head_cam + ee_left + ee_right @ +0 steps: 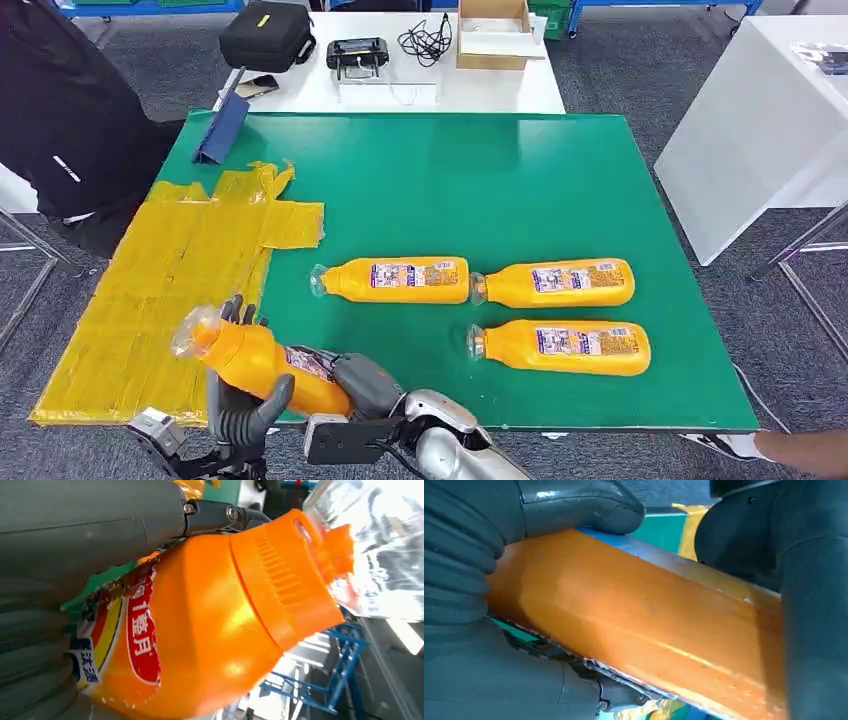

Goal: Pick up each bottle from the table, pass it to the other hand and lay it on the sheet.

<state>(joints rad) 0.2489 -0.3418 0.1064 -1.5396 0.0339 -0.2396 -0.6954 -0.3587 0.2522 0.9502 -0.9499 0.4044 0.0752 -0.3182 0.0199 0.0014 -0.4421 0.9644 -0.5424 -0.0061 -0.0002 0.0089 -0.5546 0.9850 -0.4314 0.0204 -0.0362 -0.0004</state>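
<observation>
At the far left of the head view, a person in dark clothing [70, 110] is sitting beside the green desk [480, 180]. The yellow sheet [150, 290] is lying on the desk's left part, hanging past its left edge, with a blue folder [222, 128] standing tilted just above it in the frame.

At lower left, the held bottle [255, 358] is hanging above the sheet's lower right corner, tilted, its clear-wrapped cap pointing up and left. The left hand [240, 410] is gripping it from below, dark fingers [238, 310] showing behind the bottle and the thumb curling in front. Just right of it, the right hand [365, 385] is gripping the bottle's base end. In the left wrist view the orange bottle [210, 630] is lying against the grey left hand [75, 545], its red label visible. In the right wrist view the grey right hand [474, 570] is wrapping the bottle [639, 625], thumb over the top, with the dark left hand [804, 605] at the frame's right.

Toward the centre, a second bottle [395, 280] is lying on its side on the bare desk, cap to the left. Right of it, a third bottle [555, 283] and a fourth bottle [562, 347] are lying likewise, one above the other in the frame.

At upper centre, a white desk [500, 85] is carrying a black bag [265, 35], cables and a box [492, 32].
</observation>
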